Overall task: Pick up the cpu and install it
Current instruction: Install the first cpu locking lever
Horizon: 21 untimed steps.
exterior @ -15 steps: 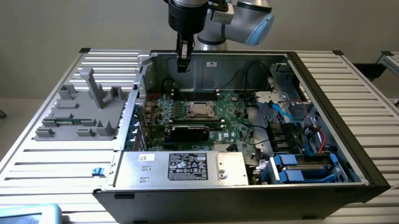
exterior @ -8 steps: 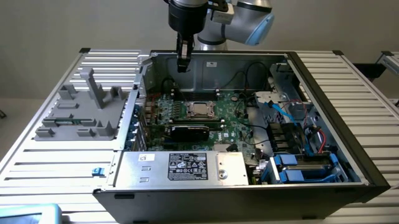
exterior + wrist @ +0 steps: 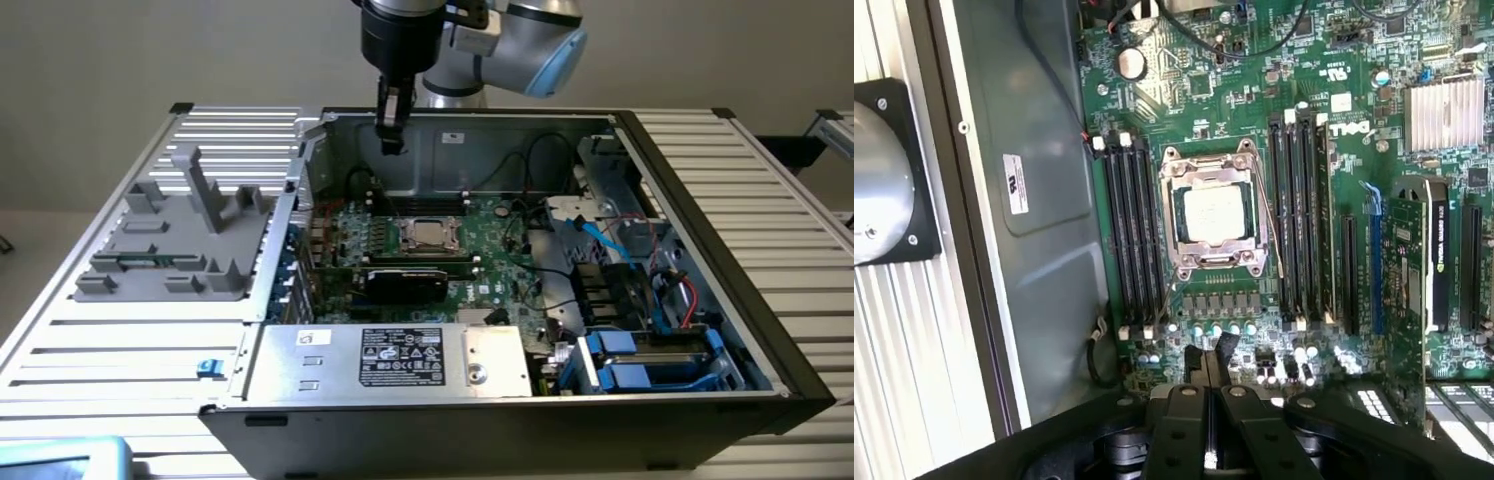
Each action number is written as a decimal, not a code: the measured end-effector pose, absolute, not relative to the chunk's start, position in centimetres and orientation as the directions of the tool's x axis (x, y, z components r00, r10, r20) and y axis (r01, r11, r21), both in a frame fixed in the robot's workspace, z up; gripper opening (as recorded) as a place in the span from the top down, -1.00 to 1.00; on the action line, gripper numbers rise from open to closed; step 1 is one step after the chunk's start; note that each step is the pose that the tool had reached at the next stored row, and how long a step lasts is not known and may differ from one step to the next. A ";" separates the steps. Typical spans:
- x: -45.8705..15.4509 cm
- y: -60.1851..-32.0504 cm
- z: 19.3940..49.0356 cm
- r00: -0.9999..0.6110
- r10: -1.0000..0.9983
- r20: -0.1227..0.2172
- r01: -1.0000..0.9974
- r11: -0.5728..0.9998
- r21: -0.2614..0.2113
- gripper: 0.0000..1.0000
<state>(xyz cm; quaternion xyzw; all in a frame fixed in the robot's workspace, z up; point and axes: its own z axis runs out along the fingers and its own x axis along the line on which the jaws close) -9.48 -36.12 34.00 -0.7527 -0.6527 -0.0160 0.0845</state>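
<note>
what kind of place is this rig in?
Probably a robotics lab bench: an open computer case on a slatted metal table, a grey fixture block beside it, the gripper above the motherboard.

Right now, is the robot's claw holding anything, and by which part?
Nothing is held. The claw is shut and empty, above the green circuit board. The shiny silver square cpu lies in the metal socket frame, apart from it.

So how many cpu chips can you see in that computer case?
1. The cpu sits within the socket frame on the motherboard, between the two banks of memory slots. The graphics card covers part of the board, so another could be hidden.
</note>
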 end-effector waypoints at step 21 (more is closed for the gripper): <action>-9.5 -36.1 33.1 0.493 0.860 0.134 0.870 -0.482 -0.106 0.79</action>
